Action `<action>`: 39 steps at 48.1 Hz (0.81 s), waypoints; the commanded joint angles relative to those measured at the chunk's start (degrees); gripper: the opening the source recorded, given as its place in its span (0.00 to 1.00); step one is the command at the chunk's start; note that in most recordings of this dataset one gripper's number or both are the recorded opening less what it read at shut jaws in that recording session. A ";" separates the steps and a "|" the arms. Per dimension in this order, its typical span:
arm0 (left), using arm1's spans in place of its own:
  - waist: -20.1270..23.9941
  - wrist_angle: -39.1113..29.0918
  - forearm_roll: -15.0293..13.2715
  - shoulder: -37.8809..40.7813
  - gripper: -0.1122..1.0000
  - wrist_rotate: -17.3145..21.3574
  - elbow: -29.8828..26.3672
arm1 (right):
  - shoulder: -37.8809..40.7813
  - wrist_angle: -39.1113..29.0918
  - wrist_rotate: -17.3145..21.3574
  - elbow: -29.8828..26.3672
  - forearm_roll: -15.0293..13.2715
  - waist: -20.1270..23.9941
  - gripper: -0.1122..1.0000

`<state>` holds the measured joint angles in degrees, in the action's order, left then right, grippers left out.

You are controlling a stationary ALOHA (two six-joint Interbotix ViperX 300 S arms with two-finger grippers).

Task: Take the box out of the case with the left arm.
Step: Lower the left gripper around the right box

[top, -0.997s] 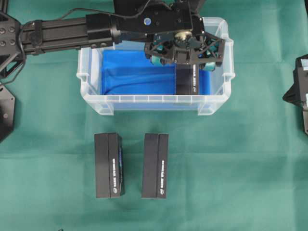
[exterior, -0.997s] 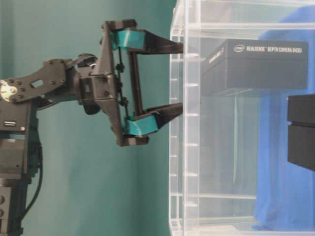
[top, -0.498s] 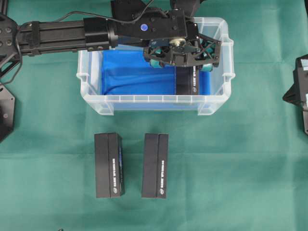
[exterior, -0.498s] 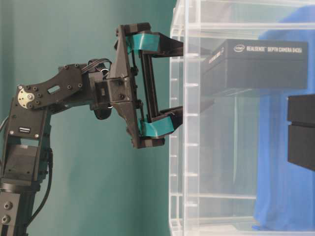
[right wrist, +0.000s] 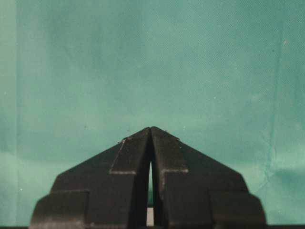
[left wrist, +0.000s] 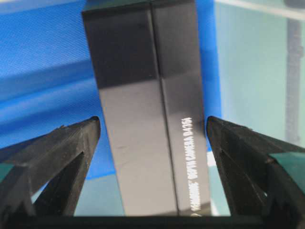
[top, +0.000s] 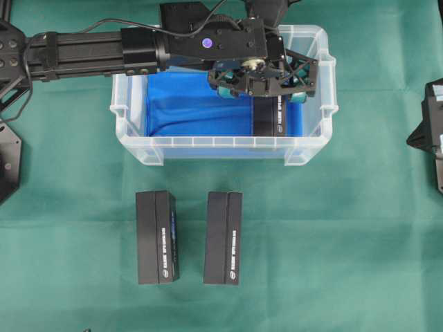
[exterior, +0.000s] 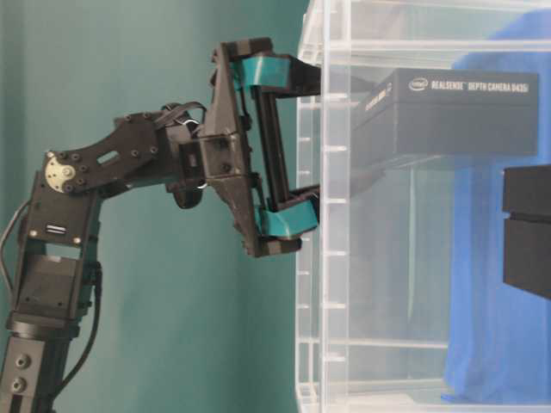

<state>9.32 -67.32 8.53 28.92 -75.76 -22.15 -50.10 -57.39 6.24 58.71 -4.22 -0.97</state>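
Observation:
The case [top: 221, 142] is a clear plastic bin with blue cloth on its bottom, standing at the back middle of the green cloth. A black box [top: 268, 117] lies inside it near the right end. My left gripper [top: 261, 93] hangs over the box's far end, open, with its teal pads on either side. From the left wrist, the box [left wrist: 143, 95] runs between the two black fingers [left wrist: 71, 152], with gaps on both sides. At table level the left gripper [exterior: 312, 142] reaches into the case [exterior: 331, 258] toward the box [exterior: 456, 116]. My right gripper [right wrist: 151, 129] is shut over bare cloth.
Two more black boxes [top: 157, 237] [top: 223, 237] lie side by side on the green cloth in front of the case. The right arm [top: 432, 131] rests at the right edge. The left arm's long link crosses the case's back left corner.
The left gripper has sunk further into the case toward the box, with its jaws still wide apart. The box and the right arm have not moved.

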 commanded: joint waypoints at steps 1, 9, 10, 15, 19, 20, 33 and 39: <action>0.09 0.18 0.26 -2.99 0.95 -0.09 -0.18 | 0.44 0.18 0.18 -1.49 0.18 -0.09 0.10; 0.00 0.97 0.26 -2.99 0.95 -0.09 0.79 | 0.44 0.18 0.18 -1.58 0.18 -0.09 0.10; 0.00 1.05 0.26 -2.99 0.95 -0.09 0.88 | 0.44 0.18 0.18 -1.49 0.18 -0.09 0.10; 0.00 1.93 0.26 -2.99 0.95 -0.44 1.58 | 0.44 0.18 0.18 -1.49 0.18 -0.09 0.10; 0.00 2.64 0.26 -2.99 0.95 -0.97 2.46 | 0.44 0.18 0.18 -1.49 0.18 -0.09 0.10; 0.00 2.72 0.26 -2.99 0.95 -0.97 2.64 | 0.44 0.18 0.18 -1.58 0.18 -0.09 0.10; -0.18 3.87 0.26 -2.99 0.95 -1.05 4.48 | 0.44 0.18 0.18 -1.49 0.18 -0.09 0.10; -0.09 4.04 0.26 -2.99 0.95 -1.05 4.57 | 0.44 0.18 0.18 -1.49 0.18 -0.09 0.10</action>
<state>9.23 -63.37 8.53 28.92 -76.73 -16.96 -50.10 -57.30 6.24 58.80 -4.13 -0.97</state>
